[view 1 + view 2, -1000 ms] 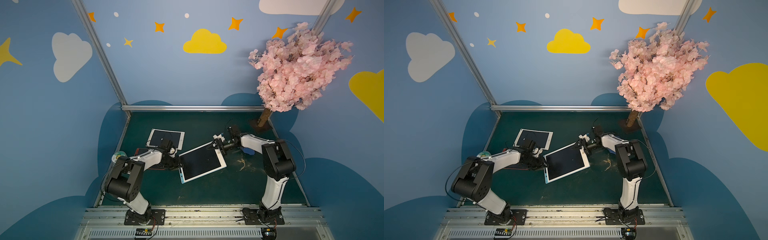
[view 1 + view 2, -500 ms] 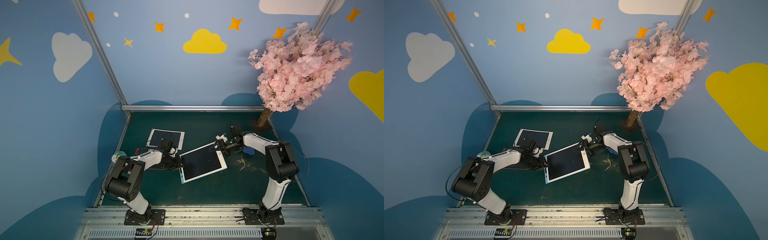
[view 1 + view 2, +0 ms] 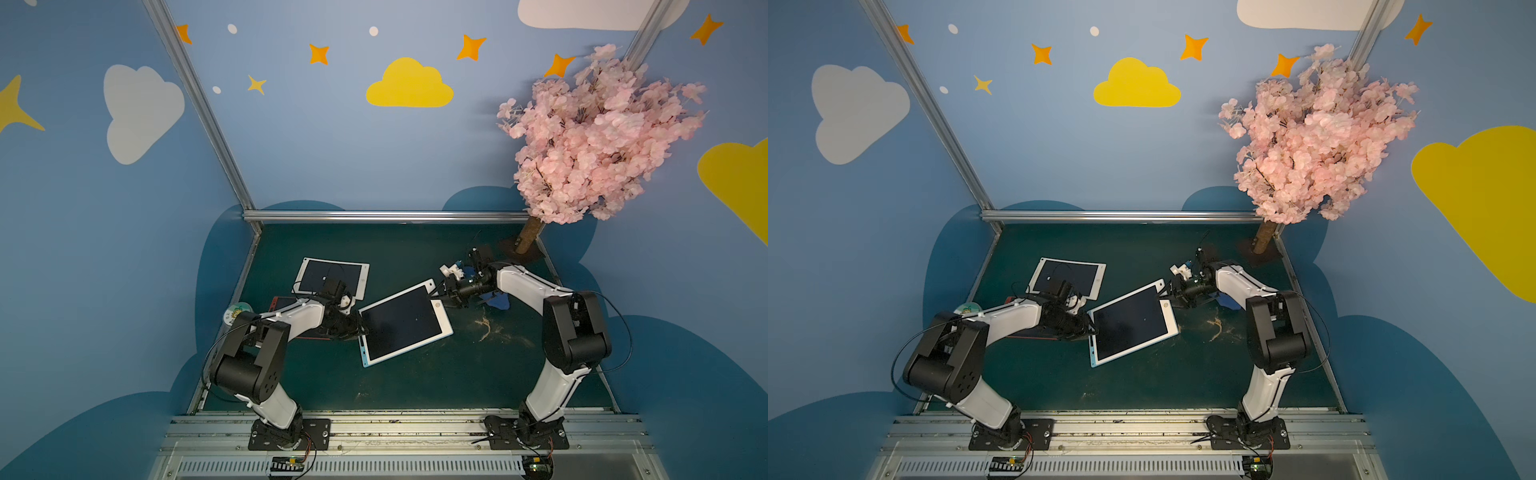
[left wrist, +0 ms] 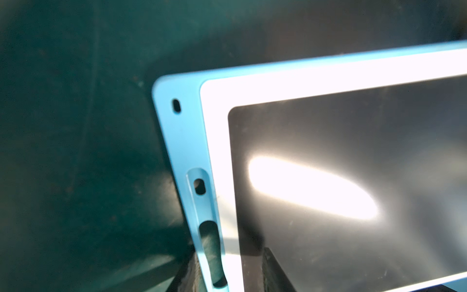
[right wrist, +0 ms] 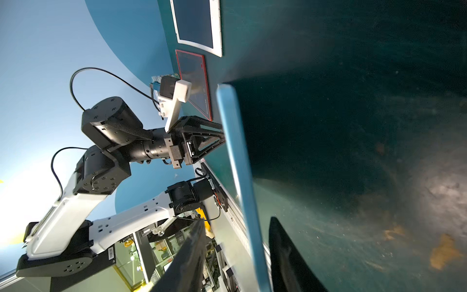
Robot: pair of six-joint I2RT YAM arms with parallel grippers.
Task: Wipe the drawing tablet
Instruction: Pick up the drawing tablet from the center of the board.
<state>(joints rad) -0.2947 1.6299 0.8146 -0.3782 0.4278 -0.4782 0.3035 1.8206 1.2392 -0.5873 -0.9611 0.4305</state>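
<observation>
right gripper [image 3: 446, 296] narrowing from wide around the upper-right corner of white-bezel, blue-cased drawing tablet [image 3: 403, 322] — clamped or not, cannot tell | left gripper [image 3: 362, 328] pinching its left edge, unchanged | tablet sitting skewed mid-frame on dark green mat [image 3: 415, 386], same spot | both arms bracing it — wiping not starting yet

Around the drawing tablet [image 3: 405, 322] you have open mat [image 3: 415, 382] from four to seven o'clock. A second tablet [image 3: 332, 276] lies at ten, the left gripper [image 3: 362, 330] blocks nine, and the right gripper [image 3: 446, 297] and blue cloth [image 3: 500, 302] crowd two.
</observation>
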